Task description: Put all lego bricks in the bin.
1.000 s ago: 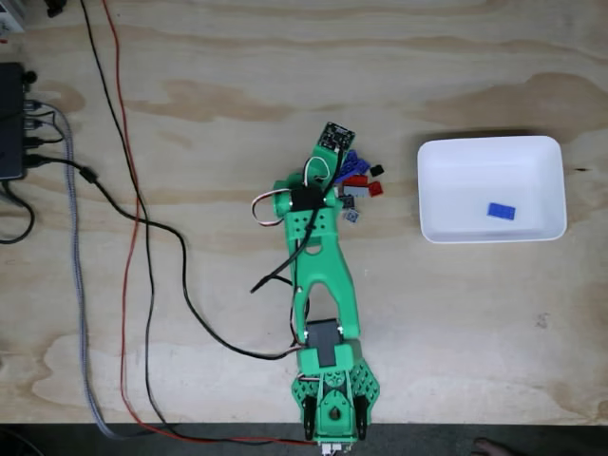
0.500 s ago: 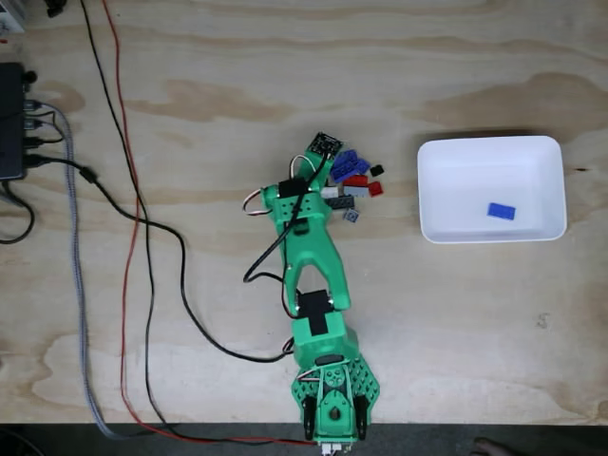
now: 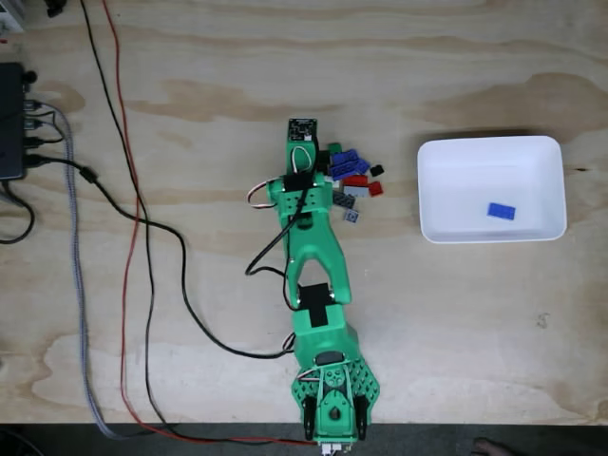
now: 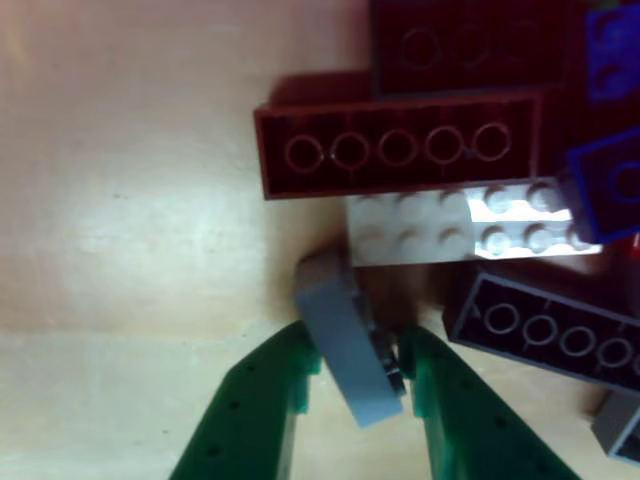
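Plywood table; brick pile beside arm, one blue brick in white bin. Tool clamps grey brick, tilted.

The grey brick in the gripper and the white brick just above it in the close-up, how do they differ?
The grey brick is darker, tilted on edge and pinched between the green gripper fingers; the white brick is pale and lies flat on the table, studs facing the camera. The white brick touches other bricks in the pile; the grey one sits at the pile's edge. Both are small plastic lego bricks.
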